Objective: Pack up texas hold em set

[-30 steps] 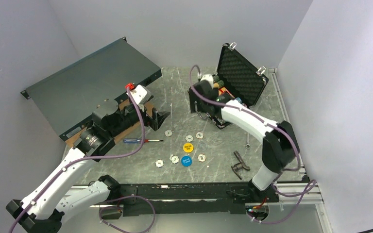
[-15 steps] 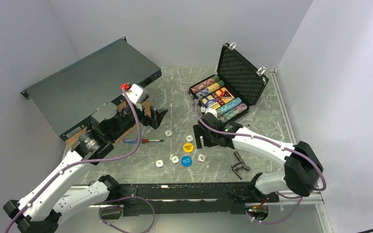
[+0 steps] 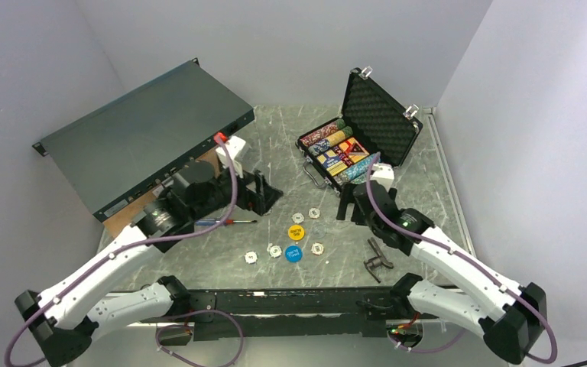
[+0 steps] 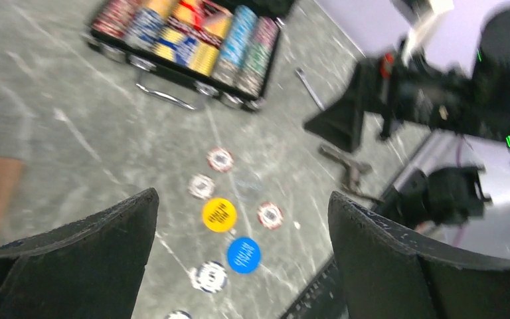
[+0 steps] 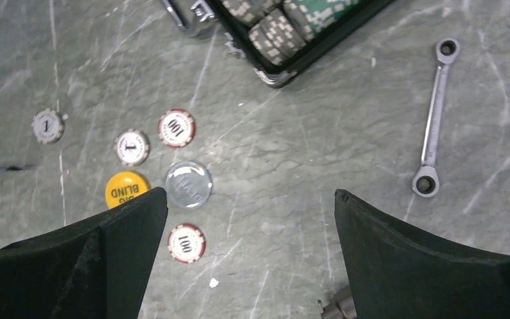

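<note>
I am hovering my right tool (image 5: pixel 250 199), spread and pinching nothing, over the worktop (image 5: pixel 345 133), just near of the open briefcase (image 3: pixel 378 118) at the far right. The loose chips (image 5: pixel 176 127) and yellow disc (image 5: pixel 127 189) are lying flat to its left, so no long axis is mattering; the blue disc (image 3: pixel 293 253) is sitting nearer the arm bases. My left tool (image 4: pixel 242 199), also spread and empty, is hanging high above that scatter. Both arms are looking about equally close, and each pick is probably calling for a straight drop.
</note>
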`<state>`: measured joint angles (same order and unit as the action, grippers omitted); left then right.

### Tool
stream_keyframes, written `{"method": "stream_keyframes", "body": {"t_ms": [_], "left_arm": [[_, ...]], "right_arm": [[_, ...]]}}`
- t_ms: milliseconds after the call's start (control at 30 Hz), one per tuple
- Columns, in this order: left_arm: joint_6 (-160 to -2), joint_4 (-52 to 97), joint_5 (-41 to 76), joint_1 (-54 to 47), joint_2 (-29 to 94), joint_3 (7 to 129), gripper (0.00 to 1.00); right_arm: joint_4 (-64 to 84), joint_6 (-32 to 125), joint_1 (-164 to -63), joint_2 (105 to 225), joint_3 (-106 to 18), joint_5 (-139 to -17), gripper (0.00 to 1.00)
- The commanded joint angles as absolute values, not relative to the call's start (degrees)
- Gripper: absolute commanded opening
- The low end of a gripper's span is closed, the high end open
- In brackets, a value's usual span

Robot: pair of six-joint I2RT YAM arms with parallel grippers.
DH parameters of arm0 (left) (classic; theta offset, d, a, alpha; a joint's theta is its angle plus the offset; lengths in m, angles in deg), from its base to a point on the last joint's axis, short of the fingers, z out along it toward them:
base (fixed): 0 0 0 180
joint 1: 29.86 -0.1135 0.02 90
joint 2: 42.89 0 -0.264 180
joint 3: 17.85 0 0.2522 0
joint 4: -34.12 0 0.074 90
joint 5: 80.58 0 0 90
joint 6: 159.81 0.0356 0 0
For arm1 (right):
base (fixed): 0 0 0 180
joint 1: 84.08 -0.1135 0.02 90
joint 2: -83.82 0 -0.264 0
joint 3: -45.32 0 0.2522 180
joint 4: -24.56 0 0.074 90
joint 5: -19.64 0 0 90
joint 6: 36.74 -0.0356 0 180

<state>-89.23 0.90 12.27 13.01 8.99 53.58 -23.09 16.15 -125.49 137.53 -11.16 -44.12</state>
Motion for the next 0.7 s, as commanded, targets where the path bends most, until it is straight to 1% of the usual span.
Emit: {"method": "stream_keyframes", "body": {"t_ms": [0, 67, 167, 267, 333, 400, 567, 667], "left_arm": [[-96.8, 5.1, 12.5, 21.2, 12.5, 49.9, 0.99], [-98.6, 5.5, 8.9, 25.7, 15.8, 48.8, 0.99], [-101.0, 2.9, -1.0, 31.9, 21.5, 49.2, 0.99], [-102.7, 1.8, -4.8, 35.2, 27.6, 49.8, 0.99], [-102.0, 2.2, -5.1, 36.7, 31.4, 49.8, 0.99], [-101.8, 1.2, -4.7, 37.0, 35.2, 50.4, 0.99], [-100.2, 1.0, -2.2, 37.0, 43.3, 51.5, 0.99], [-100.5, 0.4, -0.8, 37.0, 45.5, 52.1, 0.99]], "right_arm": [[-21.1, 17.4, -121.0, 134.7, -8.6, -48.0, 0.97], [-20.0, 18.0, -120.0, 133.2, -7.6, -49.2, 0.97], [-20.8, 18.4, -119.2, 131.1, -7.6, -48.8, 0.97], [-21.0, 18.6, -119.0, 127.9, -7.0, -47.5, 0.97], [-19.4, 18.8, -119.0, 124.7, -4.9, -46.2, 0.97], [-18.9, 19.0, -118.8, 121.9, -4.3, -44.9, 1.0], [-23.4, 19.6, -118.5, 120.5, -6.9, -41.9, 1.0], [-22.8, 19.4, -118.6, 118.8, -6.2, -44.4, 1.0]]}}
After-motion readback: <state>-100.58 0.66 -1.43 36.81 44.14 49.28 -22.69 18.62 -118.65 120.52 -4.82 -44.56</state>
